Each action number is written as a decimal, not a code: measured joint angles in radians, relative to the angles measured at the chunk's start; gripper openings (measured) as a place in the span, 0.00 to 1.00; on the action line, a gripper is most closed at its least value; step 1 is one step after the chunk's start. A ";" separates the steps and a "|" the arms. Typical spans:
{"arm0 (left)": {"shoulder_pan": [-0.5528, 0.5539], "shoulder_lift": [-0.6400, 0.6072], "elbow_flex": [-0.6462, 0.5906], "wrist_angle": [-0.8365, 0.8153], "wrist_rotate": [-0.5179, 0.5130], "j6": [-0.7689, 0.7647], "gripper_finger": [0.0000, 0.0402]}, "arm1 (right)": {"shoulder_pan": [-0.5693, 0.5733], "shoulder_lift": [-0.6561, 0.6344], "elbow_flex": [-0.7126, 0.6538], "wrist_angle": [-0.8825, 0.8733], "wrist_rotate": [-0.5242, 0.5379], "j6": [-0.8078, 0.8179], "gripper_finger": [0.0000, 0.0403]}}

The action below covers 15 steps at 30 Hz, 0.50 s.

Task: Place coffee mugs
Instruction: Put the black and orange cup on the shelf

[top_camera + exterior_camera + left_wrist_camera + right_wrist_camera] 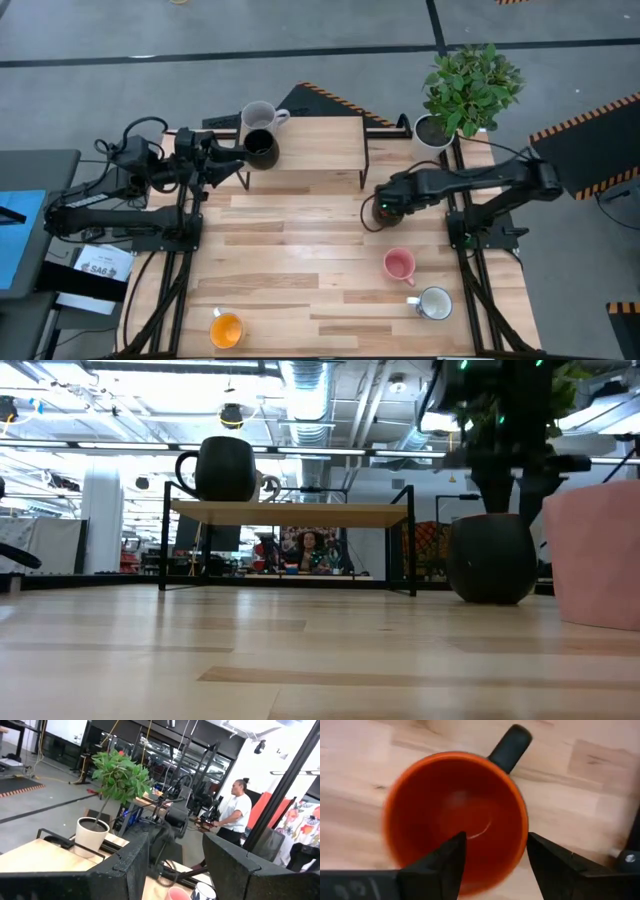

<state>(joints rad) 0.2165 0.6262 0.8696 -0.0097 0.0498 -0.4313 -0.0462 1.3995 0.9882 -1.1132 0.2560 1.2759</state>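
A mug, red-orange inside and dark outside [455, 815] [385, 211] [490, 557], stands upright on the table. My right gripper [495, 840] [388, 205] hangs open over it. One finger is above the mug's inside, the other outside its rim, on the side nearer the dark handle [511, 742]. A black mug [261, 149] [226, 468] and a grey mug [258, 115] stand on the raised wooden shelf [320, 150]. My left gripper [175, 845] [232, 155] is open beside the black mug, with nothing between its fingers. Pink [399, 264], blue-patterned white [435, 303] and yellow-orange [226, 329] mugs stand on the table.
A white pot with a green plant [465, 90] [92, 835] stands at the far right corner, beside the shelf's black metal legs [363, 165]. The pink mug [600, 550] is close on the near side of the right gripper. A person [235, 812] stands in the room beyond the table.
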 joint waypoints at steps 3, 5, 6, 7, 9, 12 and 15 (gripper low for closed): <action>0.000 0.002 0.000 -0.002 -0.001 0.000 0.43 | -0.004 0.052 0.000 -0.038 0.006 0.000 0.54; 0.000 0.001 0.000 -0.001 -0.002 0.000 0.43 | -0.008 0.078 0.000 -0.042 0.011 -0.003 0.50; 0.000 0.001 0.000 -0.001 -0.002 0.000 0.43 | -0.009 0.087 0.000 -0.041 0.012 -0.011 0.48; 0.000 0.001 0.000 0.000 -0.002 0.000 0.43 | -0.009 0.095 0.000 -0.039 0.014 -0.022 0.45; 0.000 0.001 0.000 -0.001 -0.006 0.000 0.43 | -0.009 0.100 0.000 -0.041 0.018 -0.026 0.37; 0.000 0.001 0.000 0.000 -0.010 0.000 0.43 | -0.006 0.091 0.000 -0.049 0.027 -0.050 0.21; 0.000 0.001 0.000 0.000 -0.010 0.000 0.43 | 0.012 0.048 0.002 -0.077 0.019 -0.081 0.10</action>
<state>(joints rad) 0.2165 0.6273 0.8696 -0.0097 0.0399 -0.4309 -0.0339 1.4472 0.9898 -1.1901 0.2753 1.1947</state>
